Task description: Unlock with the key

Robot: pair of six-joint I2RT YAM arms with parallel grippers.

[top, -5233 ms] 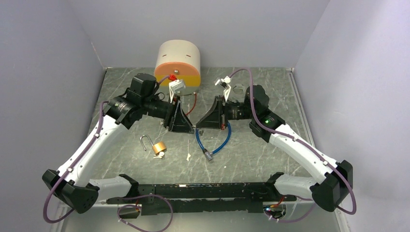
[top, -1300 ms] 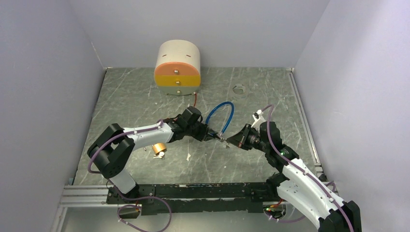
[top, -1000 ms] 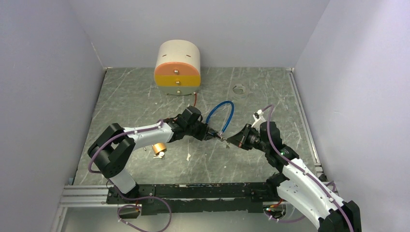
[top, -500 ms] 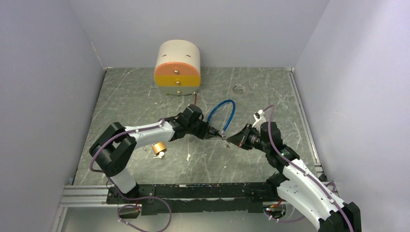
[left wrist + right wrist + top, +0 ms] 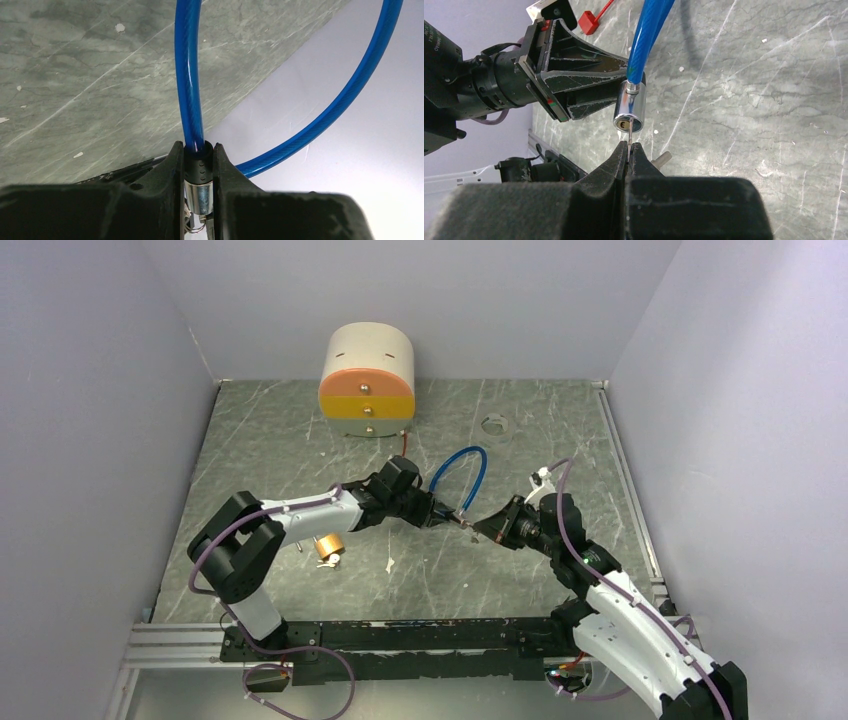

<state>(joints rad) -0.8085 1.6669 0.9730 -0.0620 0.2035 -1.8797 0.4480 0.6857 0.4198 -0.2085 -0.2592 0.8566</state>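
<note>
A blue cable lock (image 5: 459, 468) loops up over the table. My left gripper (image 5: 445, 517) is shut on its black-and-silver lock barrel (image 5: 199, 175), holding it off the table. In the right wrist view the barrel (image 5: 630, 108) shows its keyhole end. My right gripper (image 5: 482, 529) is shut on a thin silver key (image 5: 628, 136), whose tip sits at the barrel's keyhole. The right wrist view shows its jaws pressed together on the key blade (image 5: 628, 150).
A brass padlock (image 5: 327, 547) with small keys lies on the table left of centre. A cream and orange drawer box (image 5: 367, 377) stands at the back. A small ring (image 5: 493, 425) lies at the back right. A red tag (image 5: 587, 22) lies near the left arm.
Since five seconds ago both arms have come down and the cable lock is lifted. Over the last second both grippers have stayed nearly still, with the key at the barrel.
</note>
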